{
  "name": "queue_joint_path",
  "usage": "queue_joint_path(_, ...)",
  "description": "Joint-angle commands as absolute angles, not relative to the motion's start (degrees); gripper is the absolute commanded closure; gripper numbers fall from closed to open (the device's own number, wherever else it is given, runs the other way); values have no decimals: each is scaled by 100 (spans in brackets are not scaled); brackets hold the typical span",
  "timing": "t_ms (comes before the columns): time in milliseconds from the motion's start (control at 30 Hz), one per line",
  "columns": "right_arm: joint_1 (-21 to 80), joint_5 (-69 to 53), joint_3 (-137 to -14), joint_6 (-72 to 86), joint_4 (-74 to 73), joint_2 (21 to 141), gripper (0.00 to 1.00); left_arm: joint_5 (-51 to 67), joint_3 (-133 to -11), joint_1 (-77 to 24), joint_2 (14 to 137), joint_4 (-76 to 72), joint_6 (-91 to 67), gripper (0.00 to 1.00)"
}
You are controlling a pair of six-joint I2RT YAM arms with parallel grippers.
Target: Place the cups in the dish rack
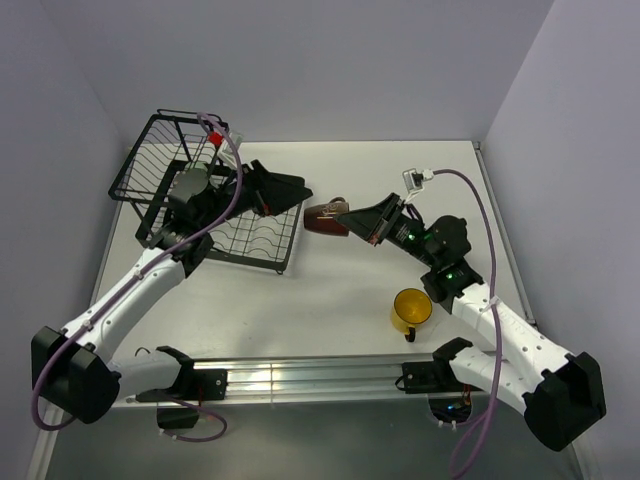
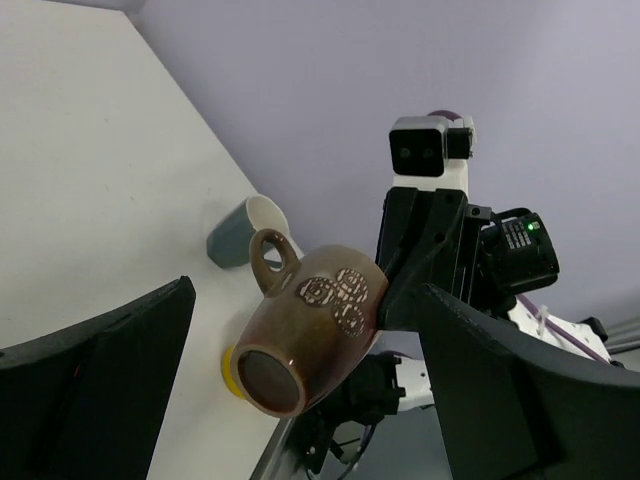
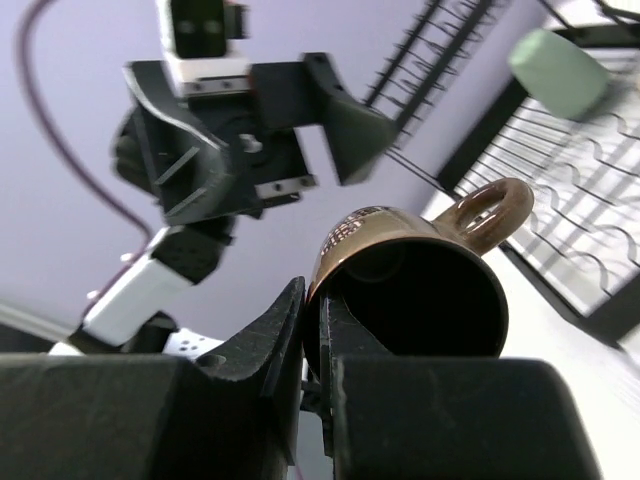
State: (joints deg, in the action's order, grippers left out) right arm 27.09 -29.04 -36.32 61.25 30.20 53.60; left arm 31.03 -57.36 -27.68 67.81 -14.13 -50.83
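Note:
My right gripper [image 1: 345,220] [image 3: 312,300] is shut on the rim of the dark brown mug [image 1: 322,218] [image 3: 420,290], one finger inside and one outside. It holds the mug on its side above the table. My left gripper [image 1: 295,195] [image 2: 308,300] stands open just left of the mug [image 2: 320,330], its fingers wide apart and not touching it. The black wire dish rack [image 1: 150,165] [image 3: 560,200] sits at the back left. A pale green cup [image 3: 560,70] lies in it. The yellow mug [image 1: 410,310] [image 2: 230,372] stands near the right arm.
A greyish cup [image 2: 245,232] stands upright on the table beyond the held mug; the top view does not show it. The metal rail [image 1: 300,378] runs along the near edge. Walls close in on the left, back and right.

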Motion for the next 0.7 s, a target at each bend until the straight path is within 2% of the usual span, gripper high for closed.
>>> queue_joint_path(0, 2672, -3015, -3639, 6372, 4534, 5116, 100, 3708, -5713, -2751, 6803, -2039, -5282, 1)
queue_joint_path(300, 2672, -2892, -3366, 6196, 5273, 5010, 100, 4113, -5555, -2751, 6812, -2347, -5563, 1)
queue_joint_path(533, 2689, -2962, -3331, 6038, 5677, 5185, 100, 4570, -5291, -2768, 6785, -3435, -6433, 1)
queue_joint_path(667, 2733, -2918, -3349, 5889, 5704, 5168, 100, 4658, -5300, -2874, 6873, -3542, -6609, 1)
